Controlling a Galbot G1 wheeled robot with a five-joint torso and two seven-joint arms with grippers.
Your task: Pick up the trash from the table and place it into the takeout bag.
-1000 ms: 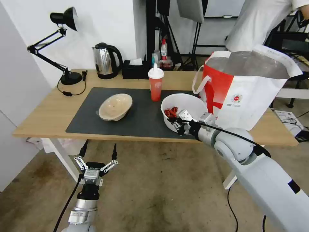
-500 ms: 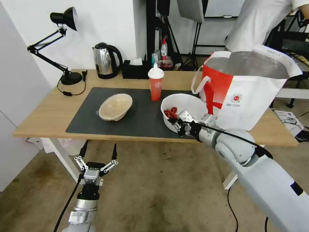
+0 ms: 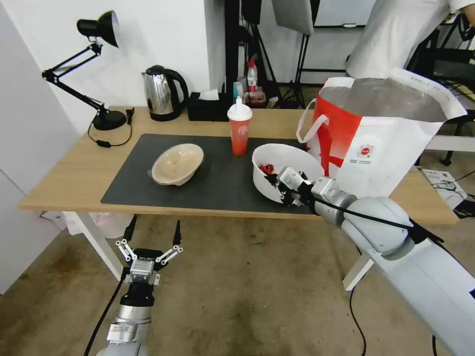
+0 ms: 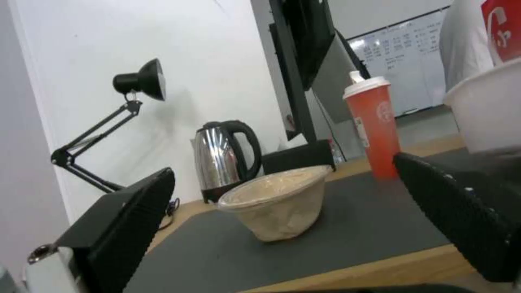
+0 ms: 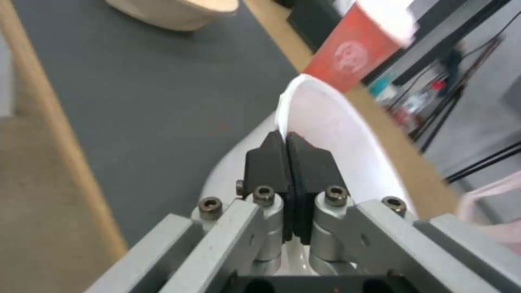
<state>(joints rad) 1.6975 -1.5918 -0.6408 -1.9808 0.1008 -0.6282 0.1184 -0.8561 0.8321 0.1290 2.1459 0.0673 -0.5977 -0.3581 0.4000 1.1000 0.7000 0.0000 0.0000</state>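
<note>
My right gripper point(image 3: 281, 185) point(image 5: 285, 142) is shut on the near rim of the large white bowl point(image 3: 282, 163) point(image 5: 336, 134), which holds red scraps and is tilted up off the dark mat. The beige bowl point(image 3: 177, 163) point(image 4: 279, 205) rests on the mat's left half. The red cup with a white lid point(image 3: 239, 127) point(image 4: 373, 122) point(image 5: 355, 51) stands upright at the mat's back edge. The white-and-red takeout bag point(image 3: 381, 133) stands open at the table's right end, just beyond the white bowl. My left gripper point(image 3: 150, 242) is held open in front of the table's front edge.
A steel kettle point(image 3: 162, 93), a black tissue box point(image 3: 208, 106) and a black desk lamp point(image 3: 99, 54) line the back of the light-wood table point(image 3: 64, 183). The table's white leg point(image 3: 96, 237) stands close to my left gripper.
My right gripper has lifted and tilted the white bowl, carrying it slightly right toward the bag. The left arm has stayed put.
</note>
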